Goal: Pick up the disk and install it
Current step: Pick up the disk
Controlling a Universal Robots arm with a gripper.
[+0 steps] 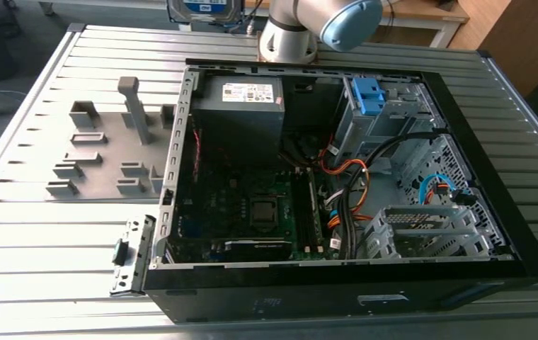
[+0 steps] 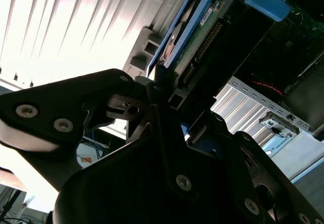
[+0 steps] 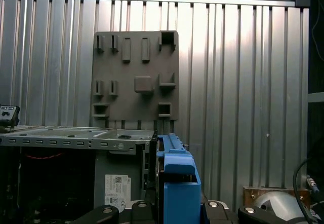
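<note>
We've got the disk [image 2: 202, 26] in the gripper [image 2: 179, 102]: fingers [image 2: 157, 89] clamped narrow on one end of its blue caddy, the rest sticking out past them. In the exterior view the disk [image 1: 204, 8] sits at the top edge, beside the arm, outside the case [image 1: 345, 297] at the PSU [image 1: 241, 106] end and well apart from the drive bay. Risks as we see them: the grip is on one end only, so any nudge against the case rim could lever the disk askew or slip it. The cables [image 1: 345, 170] crowd the space beside the bay and could snag the caddy. A blue bracket [image 1: 367, 95] already sits in the bay, so a skewed approach would likely jam on it or the rails.
</note>
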